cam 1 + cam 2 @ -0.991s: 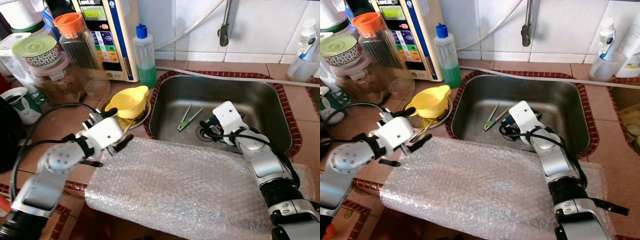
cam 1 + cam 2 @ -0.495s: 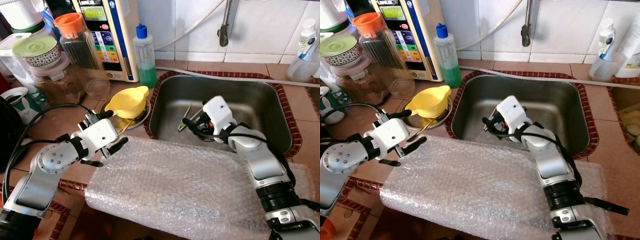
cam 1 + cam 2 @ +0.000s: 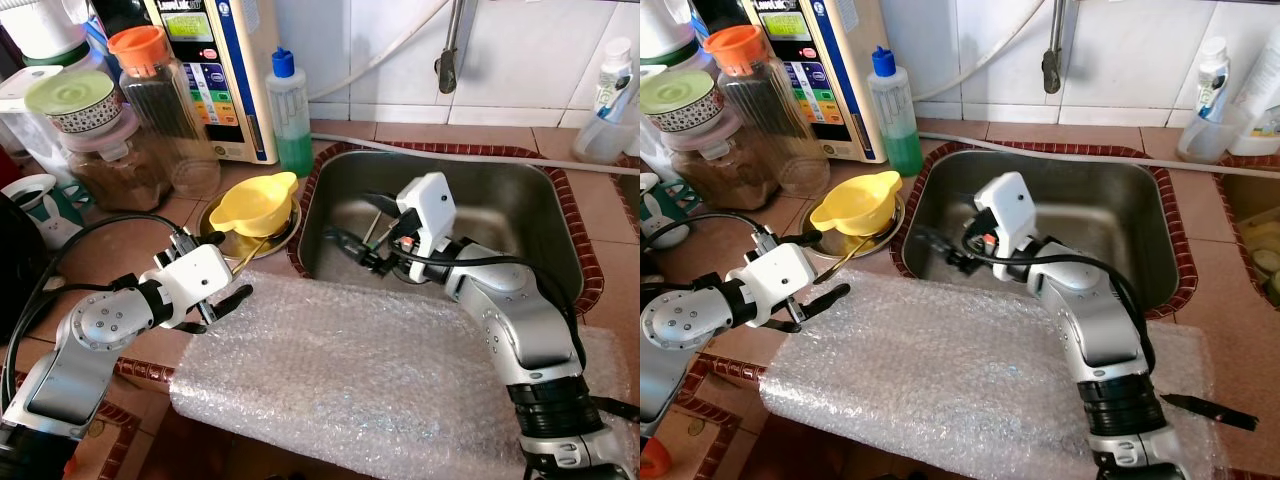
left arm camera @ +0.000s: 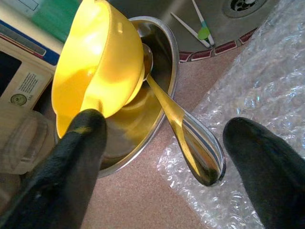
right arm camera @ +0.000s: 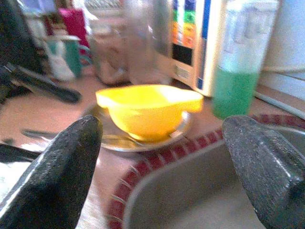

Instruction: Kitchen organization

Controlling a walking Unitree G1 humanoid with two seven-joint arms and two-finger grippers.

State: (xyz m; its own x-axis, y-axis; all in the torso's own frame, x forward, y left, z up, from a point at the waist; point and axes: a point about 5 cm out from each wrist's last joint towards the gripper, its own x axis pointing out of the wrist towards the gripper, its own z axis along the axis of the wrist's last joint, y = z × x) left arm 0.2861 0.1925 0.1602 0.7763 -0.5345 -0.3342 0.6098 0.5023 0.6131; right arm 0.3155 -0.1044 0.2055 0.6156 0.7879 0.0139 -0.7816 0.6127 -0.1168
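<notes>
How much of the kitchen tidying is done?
Little looks done. The chopsticks lie loose in the sink, and the yellow bowl sits on a steel plate with a spoon. Both hands are open and hold nothing: the left hand hovers by the spoon's handle, the right hand is over the sink, pointing toward the bowl.

Head stereo looks down on sink; both wrist cams, close, share yellow bowl beyond their fingertips.
</notes>
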